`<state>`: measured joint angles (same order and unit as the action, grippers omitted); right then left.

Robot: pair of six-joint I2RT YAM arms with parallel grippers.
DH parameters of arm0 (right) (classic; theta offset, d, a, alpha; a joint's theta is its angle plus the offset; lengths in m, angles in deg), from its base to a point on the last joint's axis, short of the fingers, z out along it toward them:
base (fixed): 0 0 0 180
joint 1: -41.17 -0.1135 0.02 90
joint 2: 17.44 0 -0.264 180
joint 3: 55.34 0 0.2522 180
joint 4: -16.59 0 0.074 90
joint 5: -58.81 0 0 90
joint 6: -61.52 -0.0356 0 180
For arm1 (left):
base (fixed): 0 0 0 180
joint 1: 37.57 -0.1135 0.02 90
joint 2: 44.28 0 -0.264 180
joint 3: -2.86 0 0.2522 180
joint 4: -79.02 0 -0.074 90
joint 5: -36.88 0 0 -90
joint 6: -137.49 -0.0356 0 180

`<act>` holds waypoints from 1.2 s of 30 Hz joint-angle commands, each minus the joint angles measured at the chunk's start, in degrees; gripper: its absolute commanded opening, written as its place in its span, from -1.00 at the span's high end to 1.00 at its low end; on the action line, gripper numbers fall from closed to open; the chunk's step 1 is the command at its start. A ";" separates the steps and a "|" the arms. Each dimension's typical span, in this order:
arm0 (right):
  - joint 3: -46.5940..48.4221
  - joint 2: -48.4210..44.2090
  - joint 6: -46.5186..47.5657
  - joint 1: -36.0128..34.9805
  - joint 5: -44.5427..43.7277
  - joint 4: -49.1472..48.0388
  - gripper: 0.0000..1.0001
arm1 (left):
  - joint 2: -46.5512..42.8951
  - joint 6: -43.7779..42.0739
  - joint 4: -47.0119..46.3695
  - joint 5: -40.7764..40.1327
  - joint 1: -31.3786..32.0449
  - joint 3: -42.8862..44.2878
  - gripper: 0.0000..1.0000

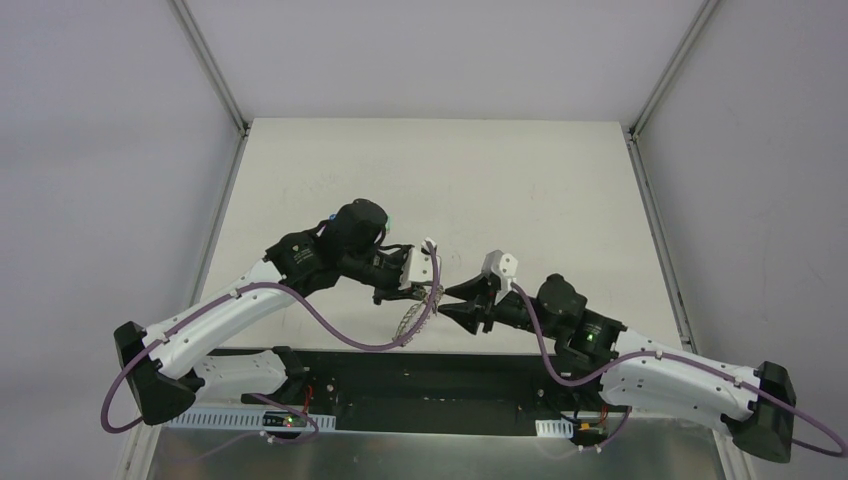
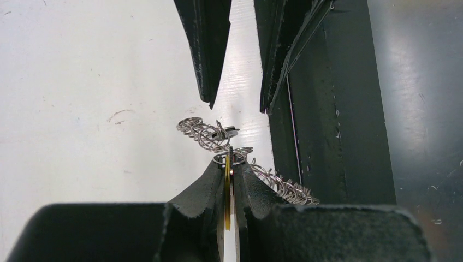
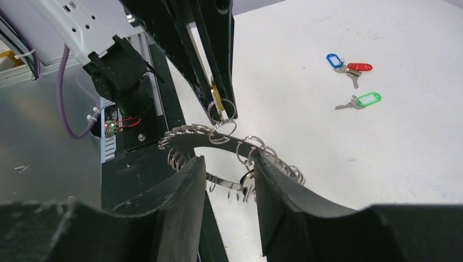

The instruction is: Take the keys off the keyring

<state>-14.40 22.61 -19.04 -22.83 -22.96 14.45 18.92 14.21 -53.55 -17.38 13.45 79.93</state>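
The keyring point(image 1: 415, 318) hangs in the air between both grippers, near the table's front edge. My left gripper point(image 2: 229, 164) is shut on a yellow-tagged key point(image 2: 226, 180) whose small split ring still links to the keyring point(image 2: 210, 136). In the right wrist view the yellow tag point(image 3: 217, 101) shows above the keyring point(image 3: 188, 139). My right gripper point(image 3: 226, 161) is open, its fingers pointing at the keyring but stopping short of it; neither finger point(image 3: 278, 202) touches the wire loops yet. Blue point(image 3: 334, 60), red point(image 3: 360, 66) and green point(image 3: 367, 99) tagged keys lie loose on the table.
A black base rail point(image 2: 327, 136) runs along the table's near edge under the grippers. The left arm's base with cables point(image 3: 125, 76) stands close by. The white table point(image 1: 450, 180) stretches beyond.
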 commanded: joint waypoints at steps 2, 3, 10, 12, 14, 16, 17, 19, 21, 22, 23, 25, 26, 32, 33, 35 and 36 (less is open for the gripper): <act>-3.97 0.82 0.19 -1.55 -3.61 -14.51 0.13 | -0.47 1.25 -2.35 -0.61 0.37 2.28 1.00; -4.00 1.56 0.70 -1.81 -3.92 -15.14 0.13 | -0.45 1.22 -2.44 -0.66 0.33 2.18 1.00; -2.57 7.31 3.79 -4.99 -4.61 -19.09 0.12 | -0.09 1.41 -2.97 -0.99 0.33 1.91 1.00; -1.56 8.63 5.09 -6.23 -5.71 -18.51 0.12 | 0.04 1.67 -3.06 -0.92 0.34 1.94 1.00; -0.86 9.55 5.86 -6.82 -6.48 -18.53 0.11 | -0.03 1.71 -3.08 -0.73 0.33 1.92 1.00; -0.11 10.34 6.11 -7.21 -7.35 -18.79 0.11 | -0.13 1.65 -3.13 -0.52 0.32 1.91 1.00; 0.11 10.65 6.12 -7.29 -7.74 -18.93 0.11 | -0.17 1.60 -3.12 -0.29 0.33 1.84 1.00; 0.40 11.20 6.21 -7.49 -8.72 -19.79 0.12 | -0.39 1.40 -3.17 0.32 0.36 1.74 1.00; 0.55 11.80 6.21 -7.62 -10.14 -20.90 0.13 | -0.47 1.36 -3.26 0.72 0.34 1.70 1.00; 0.59 12.06 6.21 -7.68 -10.42 -21.41 0.14 | -0.51 1.32 -3.34 0.83 0.37 1.65 1.00; 0.66 12.28 6.28 -7.73 -10.84 -21.79 0.15 | -0.61 1.21 -3.35 0.89 0.33 1.57 1.00; 0.77 12.45 6.17 -7.86 -12.30 -22.27 0.20 | -0.75 1.10 -3.35 0.96 0.34 1.48 1.00; 0.70 12.47 6.14 -7.88 -13.37 -22.59 0.24 | -0.81 1.00 -3.35 1.05 0.33 1.40 1.00; -0.42 11.07 5.83 -7.87 -16.76 -24.04 0.56 | -1.05 0.76 -3.49 1.22 0.38 1.20 1.00; -0.56 10.92 5.98 -7.84 -17.15 -24.00 0.69 | -1.06 0.78 -3.52 1.32 0.39 1.20 1.00; -0.86 10.48 5.93 -7.88 -17.75 -23.89 0.97 | -1.15 0.74 -3.52 1.55 0.35 1.20 1.00; -1.08 10.09 5.95 -7.87 -17.89 -23.68 1.00 | -1.27 0.68 -3.52 1.63 0.39 1.13 1.00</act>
<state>-16.77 34.90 -13.71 -30.83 -36.95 -2.62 19.03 14.82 -55.54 -19.63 13.30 79.93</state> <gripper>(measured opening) 0.062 0.089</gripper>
